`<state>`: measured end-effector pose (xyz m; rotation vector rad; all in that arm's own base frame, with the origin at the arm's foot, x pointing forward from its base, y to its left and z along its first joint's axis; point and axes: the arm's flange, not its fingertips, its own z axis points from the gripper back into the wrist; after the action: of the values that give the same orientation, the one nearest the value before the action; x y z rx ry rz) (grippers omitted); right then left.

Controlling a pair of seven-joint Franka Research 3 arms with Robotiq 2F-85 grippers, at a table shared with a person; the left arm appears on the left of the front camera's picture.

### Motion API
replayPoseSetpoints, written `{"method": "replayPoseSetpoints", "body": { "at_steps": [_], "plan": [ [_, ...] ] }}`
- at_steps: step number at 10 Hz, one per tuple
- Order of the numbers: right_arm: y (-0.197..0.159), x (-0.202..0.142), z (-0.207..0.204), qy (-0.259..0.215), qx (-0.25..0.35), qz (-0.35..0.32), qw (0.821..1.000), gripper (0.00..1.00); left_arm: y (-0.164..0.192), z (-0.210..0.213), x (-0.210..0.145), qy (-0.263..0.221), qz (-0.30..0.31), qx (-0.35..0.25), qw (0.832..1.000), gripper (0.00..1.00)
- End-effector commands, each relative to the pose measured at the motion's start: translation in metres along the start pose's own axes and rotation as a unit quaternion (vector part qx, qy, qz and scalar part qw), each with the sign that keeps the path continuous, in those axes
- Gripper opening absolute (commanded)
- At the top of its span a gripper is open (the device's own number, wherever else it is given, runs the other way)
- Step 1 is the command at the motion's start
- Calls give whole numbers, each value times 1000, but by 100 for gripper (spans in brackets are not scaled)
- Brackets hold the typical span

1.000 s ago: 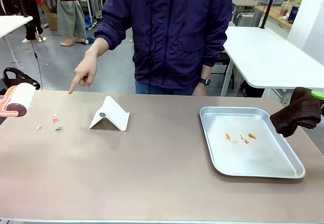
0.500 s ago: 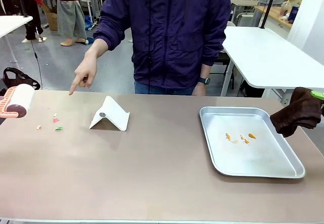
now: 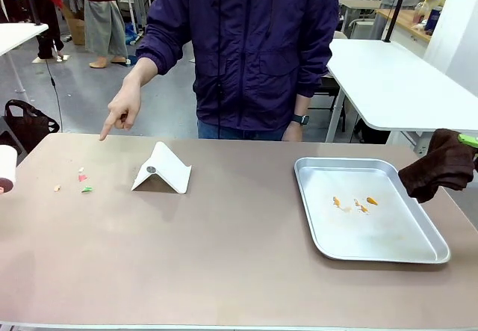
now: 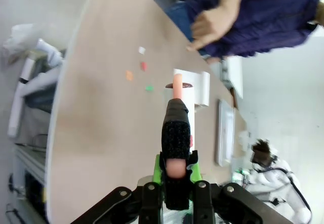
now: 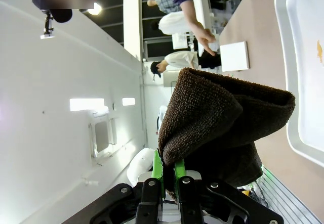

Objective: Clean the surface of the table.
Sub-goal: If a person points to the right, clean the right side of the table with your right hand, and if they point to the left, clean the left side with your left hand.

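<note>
Left hand (image 4: 176, 169) is clamped tight on the handle of a lint roller (image 4: 177, 82), and it's backed off in the last second. The roller was hanging over the worktop's left end, and now only a sliver pokes in past that edge. So I'd say no rolling yet. The coloured scraps (image 3: 81, 178) near the far-left corner, right where the person's finger (image 3: 110, 127) points, look untouched. The worktop (image 3: 224, 256) sits between robot and person, long axis running left to right. Next along is a white folded stand (image 3: 163, 168), then toward the right end a metal tray (image 3: 388, 234) with orange bits (image 3: 355, 202) in it. Right hand (image 5: 167, 172) is pinched shut on a brown cloth (image 3: 441, 165), hovering at the right edge.
</note>
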<state>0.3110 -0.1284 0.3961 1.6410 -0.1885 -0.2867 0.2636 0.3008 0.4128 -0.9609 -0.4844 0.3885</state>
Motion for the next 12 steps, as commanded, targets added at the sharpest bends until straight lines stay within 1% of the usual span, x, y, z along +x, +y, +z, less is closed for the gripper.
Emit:
{"method": "replayPoseSetpoints", "body": {
  "at_steps": [1, 2, 4, 5, 8, 10, 12],
  "plan": [
    [6, -2, -1, 0, 0, 0, 1000, 0, -2, -20, -5, -15, 5, 43, 999, 22],
    [6, -2, -1, 0, 0, 0, 1000, 0, -1, -26, -1, -27, 0, 66, 997, 22],
    [6, -2, -1, 0, 0, 0, 1000, 0, -2, -49, 1, -22, 1, 100, 995, 22],
    [6, -2, -1, 0, 0, 0, 1000, 0, -2, -60, 2, -27, 5, 124, 992, 22],
    [6, -2, -1, 0, 0, 0, 1000, 0, 1, -93, 7, -7, 26, 145, 989, 22],
    [6, -2, -1, 0, 0, 0, 1000, 0, 6, -106, 12, -3, 37, 152, 988, 22],
    [6, -2, -1, 0, 0, 0, 1000, 0, 13, -122, 16, 14, 55, 161, 985, 22]
  ]
}}
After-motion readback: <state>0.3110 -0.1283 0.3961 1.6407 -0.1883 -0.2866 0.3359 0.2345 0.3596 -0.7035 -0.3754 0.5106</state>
